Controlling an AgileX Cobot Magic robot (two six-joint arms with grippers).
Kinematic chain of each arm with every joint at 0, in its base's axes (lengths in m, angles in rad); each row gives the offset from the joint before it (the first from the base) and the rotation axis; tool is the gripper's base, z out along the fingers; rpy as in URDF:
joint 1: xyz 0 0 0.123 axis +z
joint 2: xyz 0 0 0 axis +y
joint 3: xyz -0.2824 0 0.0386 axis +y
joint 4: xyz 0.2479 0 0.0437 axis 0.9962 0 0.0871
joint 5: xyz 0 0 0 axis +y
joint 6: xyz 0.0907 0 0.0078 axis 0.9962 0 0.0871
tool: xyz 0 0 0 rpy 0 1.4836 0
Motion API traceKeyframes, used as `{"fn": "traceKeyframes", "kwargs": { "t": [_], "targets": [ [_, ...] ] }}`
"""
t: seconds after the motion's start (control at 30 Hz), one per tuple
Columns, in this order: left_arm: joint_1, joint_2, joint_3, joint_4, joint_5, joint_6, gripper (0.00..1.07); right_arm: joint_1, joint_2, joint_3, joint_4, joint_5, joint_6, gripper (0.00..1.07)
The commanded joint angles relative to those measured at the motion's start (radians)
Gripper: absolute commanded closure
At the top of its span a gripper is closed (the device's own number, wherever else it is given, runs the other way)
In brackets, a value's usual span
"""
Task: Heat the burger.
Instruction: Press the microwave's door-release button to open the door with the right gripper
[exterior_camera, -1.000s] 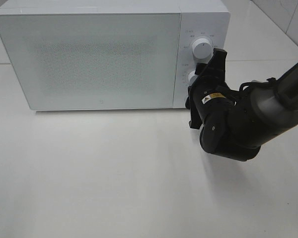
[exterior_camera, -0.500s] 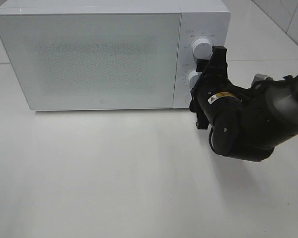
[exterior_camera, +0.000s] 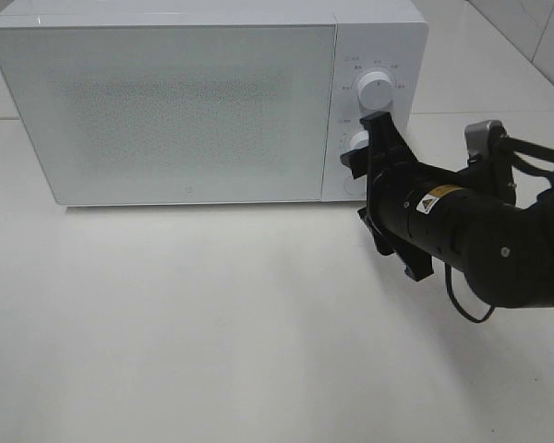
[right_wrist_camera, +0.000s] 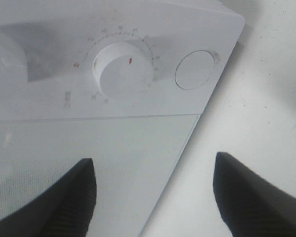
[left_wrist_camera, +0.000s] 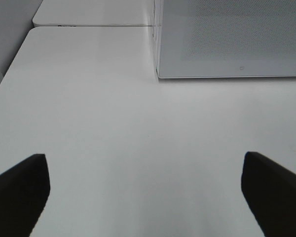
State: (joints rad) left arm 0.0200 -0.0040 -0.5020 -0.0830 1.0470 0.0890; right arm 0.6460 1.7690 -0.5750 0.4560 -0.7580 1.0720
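Observation:
The burger is out of view; the white microwave (exterior_camera: 185, 101) has its door shut and nothing shows through the frosted front. My right gripper (exterior_camera: 363, 148) is open just in front of the lower knob (exterior_camera: 357, 143) on the control panel, under the upper knob (exterior_camera: 376, 89). In the right wrist view the fingers (right_wrist_camera: 64, 197) stand apart with nothing between them, short of that knob (right_wrist_camera: 126, 71). My left gripper (left_wrist_camera: 148, 197) is open over bare table, with the microwave's corner (left_wrist_camera: 232, 34) ahead of it.
A round door button (right_wrist_camera: 195, 70) sits below the lower knob. The white table (exterior_camera: 212, 323) stretches in front of the microwave. A seam to a second tabletop (left_wrist_camera: 89, 24) runs behind it. The right arm's bulk (exterior_camera: 480, 240) fills the table's right side.
The right gripper has rolled at the wrist and its jaws have widened at the lower knob. The arm has swung down and to the right. The left gripper has not moved.

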Motion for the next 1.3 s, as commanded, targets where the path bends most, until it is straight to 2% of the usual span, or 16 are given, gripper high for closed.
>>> {"fn": "traceKeyframes", "kwargs": {
  "t": [0.03, 0.27, 0.33, 0.5, 0.6, 0.63, 0.7, 0.73, 0.8, 0.83, 0.97, 1.17, 1.23, 1.3],
  "targets": [
    [0.004, -0.022, 0.003, -0.009, -0.012, -0.002, 0.03, -0.006, -0.078, 0.002, -0.057, 0.135, -0.195, 0.40],
    [0.004, -0.022, 0.003, -0.009, -0.012, -0.002, 0.03, -0.006, -0.182, 0.001, -0.124, 0.360, -0.457, 0.40],
    [0.004, -0.022, 0.003, -0.009, -0.012, -0.002, 0.03, -0.006, -0.241, 0.000, -0.177, 0.527, -0.571, 0.40],
    [0.004, -0.022, 0.003, -0.009, -0.012, -0.002, 0.03, -0.009, -0.299, -0.009, -0.247, 0.663, -0.643, 0.40],
    [0.004, -0.022, 0.003, -0.009, -0.012, -0.002, 0.03, -0.009, -0.343, -0.049, -0.322, 0.802, -0.686, 0.40],
    [0.004, -0.022, 0.003, -0.009, -0.012, -0.002, 0.03, -0.009, -0.364, -0.087, -0.392, 0.914, -0.702, 0.40],
    [0.004, -0.022, 0.003, -0.009, -0.012, -0.002, 0.03, -0.009, -0.374, -0.109, -0.419, 0.956, -0.706, 0.40],
    [0.004, -0.022, 0.003, -0.009, -0.012, -0.002, 0.03, -0.009, -0.399, -0.151, -0.489, 1.064, -0.708, 0.40],
    [0.004, -0.022, 0.003, -0.009, -0.012, -0.002, 0.03, -0.009, -0.414, -0.166, -0.515, 1.106, -0.708, 0.40],
    [0.004, -0.022, 0.003, -0.009, -0.012, -0.002, 0.03, -0.009, -0.442, -0.196, -0.559, 1.200, -0.708, 0.40],
    [0.004, -0.022, 0.003, -0.009, -0.012, -0.002, 0.03, -0.006, -0.512, -0.232, -0.588, 1.316, -0.737, 0.40],
    [0.004, -0.022, 0.003, -0.009, -0.012, -0.002, 0.03, -0.006, -0.594, -0.233, -0.583, 1.394, -0.758, 0.40],
    [0.004, -0.022, 0.003, -0.009, -0.012, -0.002, 0.03, -0.006, -0.675, -0.233, -0.583, 1.510, -0.781, 0.40],
    [0.004, -0.022, 0.003, -0.009, -0.012, -0.002, 0.03, -0.006, -0.692, -0.232, -0.583, 1.537, -0.781, 0.40]
  ]
}}
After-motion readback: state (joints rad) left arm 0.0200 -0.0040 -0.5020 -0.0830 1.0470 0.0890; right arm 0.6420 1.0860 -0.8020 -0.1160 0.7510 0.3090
